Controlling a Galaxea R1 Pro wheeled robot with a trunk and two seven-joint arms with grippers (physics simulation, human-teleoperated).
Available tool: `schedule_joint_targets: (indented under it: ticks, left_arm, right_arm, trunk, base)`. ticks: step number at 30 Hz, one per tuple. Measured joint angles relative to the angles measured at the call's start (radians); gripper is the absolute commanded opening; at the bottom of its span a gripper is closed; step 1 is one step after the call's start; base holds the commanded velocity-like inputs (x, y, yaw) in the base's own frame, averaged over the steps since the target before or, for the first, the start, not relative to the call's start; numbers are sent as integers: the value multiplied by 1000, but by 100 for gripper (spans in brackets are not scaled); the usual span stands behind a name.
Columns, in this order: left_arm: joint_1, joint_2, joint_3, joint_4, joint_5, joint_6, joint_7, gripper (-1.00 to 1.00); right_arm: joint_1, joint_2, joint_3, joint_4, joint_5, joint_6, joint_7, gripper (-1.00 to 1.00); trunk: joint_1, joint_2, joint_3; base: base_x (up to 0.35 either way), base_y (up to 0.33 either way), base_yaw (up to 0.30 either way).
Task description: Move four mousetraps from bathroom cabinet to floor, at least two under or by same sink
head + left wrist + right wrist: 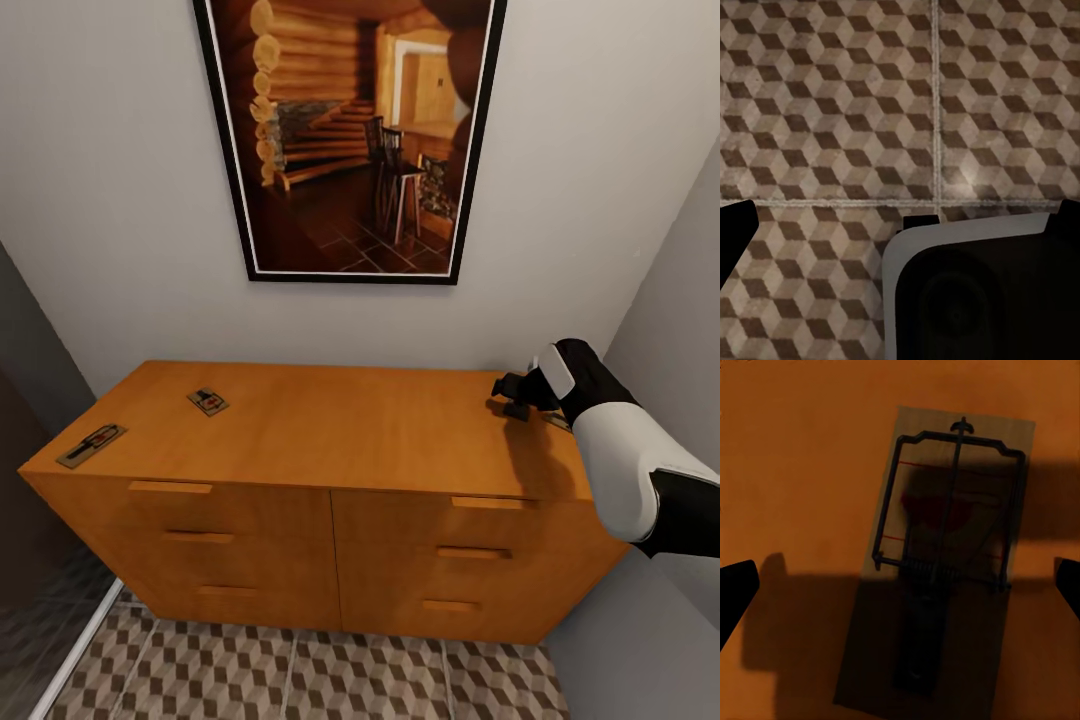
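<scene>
Hovering over the far right corner of the cabinet (330, 440), the right gripper (517, 397) is lined up on a mousetrap (941, 562) that lies flat on the orange top; in the right wrist view its fingers (735, 589) stand wide apart on either side of the board, holding nothing. The step in hand looks like the first pick: none of the traps seen here is on the bathroom floor (330, 680) yet. Two more traps rest on the cabinet top at the left, one at the near left corner (91, 445) and one a little farther in (208, 401).

The next move probably calls for a straight descent so the fingers straddle the thin board, then a close on its edges; being so flat, it may slip or tip, and the wire spring parts are best kept out of the grip.

Room is tight: a grey wall stands just right of the arm, the back wall with a framed picture (350, 140) is close behind, and the trap sits near the top's right edge. The left gripper (900, 225) points down at open tiles; I cannot tell how its fingers stand.
</scene>
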Motion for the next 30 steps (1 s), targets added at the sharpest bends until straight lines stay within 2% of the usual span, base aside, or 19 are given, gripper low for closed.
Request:
schedule_joint_targets:
  ticks: [19, 20, 24, 27, 30]
  left_arm:
    - [0, 1, 0, 1, 0, 0, 0, 100]
    - [0, 1, 0, 1, 0, 0, 0, 100]
    - [0, 1, 0, 1, -1, 0, 0, 100]
    - [0, 1, 0, 1, 0, 0, 0, 100]
    - [0, 1, 0, 1, 0, 0, 0, 100]
  right_arm:
    - [7, 0, 0, -20, 2, -2, 0, 100]
    - [7, 0, 0, -21, 2, -3, -1, -100]
    - [8, -2, 3, -18, 24, 0, -2, -100]
    - [8, -1, -1, -22, -7, -4, 2, -100]
    - [8, -1, -1, -23, -9, -4, 2, -100]
  trunk:
    - [0, 0, -5]
    - [0, 0, -5]
    - [0, 0, -5]
    - [0, 0, -5]
    - [0, 0, -5]
  base:
    - [0, 0, 0]
    - [0, 0, 0]
    - [0, 0, 0]
    - [0, 0, 0]
    - [0, 0, 0]
